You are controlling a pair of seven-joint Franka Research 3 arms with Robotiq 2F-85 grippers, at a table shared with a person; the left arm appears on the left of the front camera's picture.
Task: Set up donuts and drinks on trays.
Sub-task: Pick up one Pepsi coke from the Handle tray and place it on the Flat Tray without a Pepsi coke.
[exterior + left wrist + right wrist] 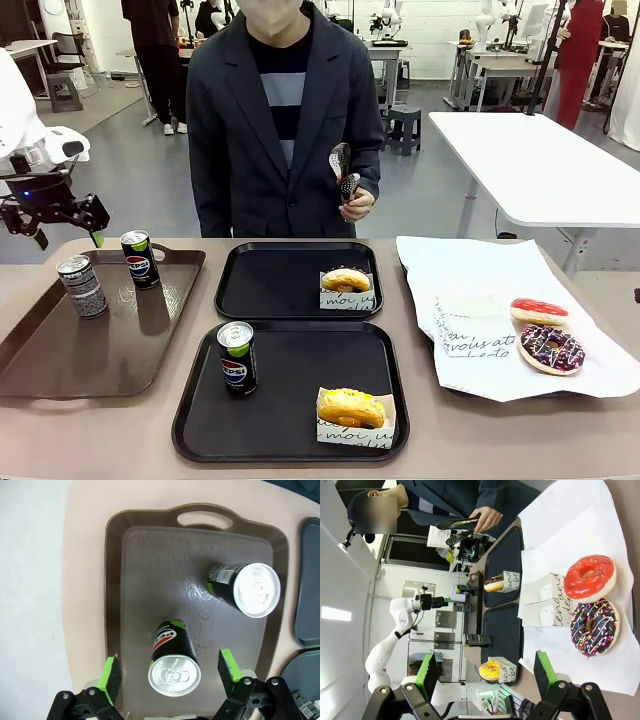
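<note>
The robot's left pincer [68, 236] hangs spread wide over the left part of a brown tray [60, 350] at the left end of the bench [200, 460], gripping nothing. A grey patterned can [82, 286] stands upright below it, and from the left wrist the can's silver top lies between the two green pads [111, 672], apart from both. A black Pepsi can [139, 259] stands farther back on the same tray.

Two black trays sit mid-bench, one behind the other. The far tray [270, 285] carries a chocolate-topped donut [346, 278] in a white sleeve at its right edge. The near tray [300, 395] holds a second Pepsi can [237, 357] on its left and a yellow donut [350, 407] in a sleeve at its near right corner.

On white paper [470, 265] to the right lie a red donut [538, 311], a sprinkled dark donut [552, 349] and an empty sleeve [470, 330]. The right pincer [485, 672] is spread open and empty, with these two donuts in its view. Across the bench, a person's hand [357, 205] holds tongs [342, 168].
</note>
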